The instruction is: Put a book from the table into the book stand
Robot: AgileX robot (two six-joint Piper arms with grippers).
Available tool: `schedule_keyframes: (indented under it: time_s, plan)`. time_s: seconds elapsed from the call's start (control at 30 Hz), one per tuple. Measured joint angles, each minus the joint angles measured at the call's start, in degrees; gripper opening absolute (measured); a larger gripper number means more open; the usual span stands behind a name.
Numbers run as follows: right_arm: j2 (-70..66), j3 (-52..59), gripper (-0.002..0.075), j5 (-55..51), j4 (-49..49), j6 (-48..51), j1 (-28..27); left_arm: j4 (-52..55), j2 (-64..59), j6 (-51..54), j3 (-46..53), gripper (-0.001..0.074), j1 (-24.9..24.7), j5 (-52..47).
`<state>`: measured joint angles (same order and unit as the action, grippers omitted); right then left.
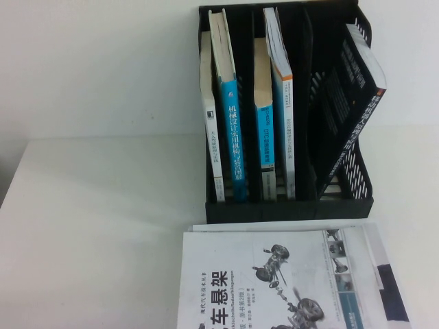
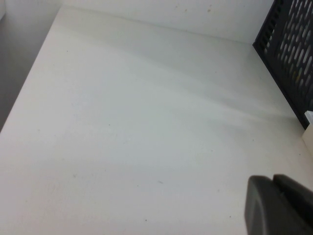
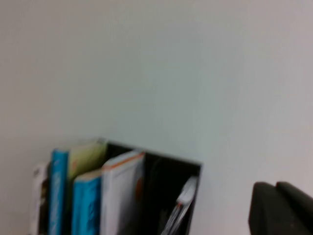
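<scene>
A black book stand (image 1: 357,199) stands at the back of the white table. It holds several upright books, and a black book (image 1: 353,110) leans in its right compartment. A large book with a white and grey cover (image 1: 288,281) lies flat on the table just in front of the stand. Neither gripper shows in the high view. My left gripper (image 2: 276,183) is shut and empty, low over bare table to the left of the stand (image 2: 288,54). My right gripper (image 3: 276,188) is shut and empty, raised to about the level of the stand's top (image 3: 168,196).
White sheets or a second book (image 1: 206,227) stick out from under the flat book. A white wall stands right behind the stand. Bare table (image 1: 103,226) stretches to the left of the stand. The table's left edge (image 2: 27,93) shows in the left wrist view.
</scene>
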<state>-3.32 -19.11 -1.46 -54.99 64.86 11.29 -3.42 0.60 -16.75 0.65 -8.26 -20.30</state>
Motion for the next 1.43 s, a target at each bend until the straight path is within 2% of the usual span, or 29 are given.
schedule_keyframes:
  time_s: [0.07,0.2,0.3,0.47,0.6,0.7,0.8,0.9,1.43]
  plan:
    - [-0.4,-0.1,-0.0003,-9.3,20.3,-21.3,0.0,0.0,0.0,0.0,0.0,-0.0003,0.0,0.0]
    - [-1.1,0.0,-0.0003,-24.6,45.1,-57.4,0.0,0.0,0.0,0.0,0.0,-0.0003,0.0,0.0]
    - [-1.1,1.6,-0.0003,-29.6,55.0,-69.4,0.0,-0.1,0.0,0.0,0.0,-0.0003,0.0,0.0]
    - [-1.1,8.0,-0.0003,-27.5,64.5,-77.0,0.0,-0.1,0.0,0.0,0.0,-0.0003,0.0,0.0]
    - [-0.8,15.4,-0.0003,-21.4,66.5,-82.0,-0.7,-0.1,0.0,0.0,0.0,-0.0003,0.0,0.0]
    - [2.1,20.1,-0.0003,-18.5,66.6,-83.0,-4.2,-0.1,0.0,0.0,0.0,-0.0003,0.0,0.0]
    - [3.7,20.2,-0.0003,-18.8,66.5,-83.1,-9.6,-0.2,0.1,0.0,0.0,-0.0003,0.0,0.0]
    - [4.0,20.2,-0.0003,-19.0,66.5,-82.7,-12.6,-0.3,0.1,0.0,0.0,-0.0003,0.0,0.0]
    - [4.0,20.2,-0.0003,-19.1,66.5,-82.2,-13.7,-0.3,0.1,0.0,0.0,-0.0003,0.0,-0.1]
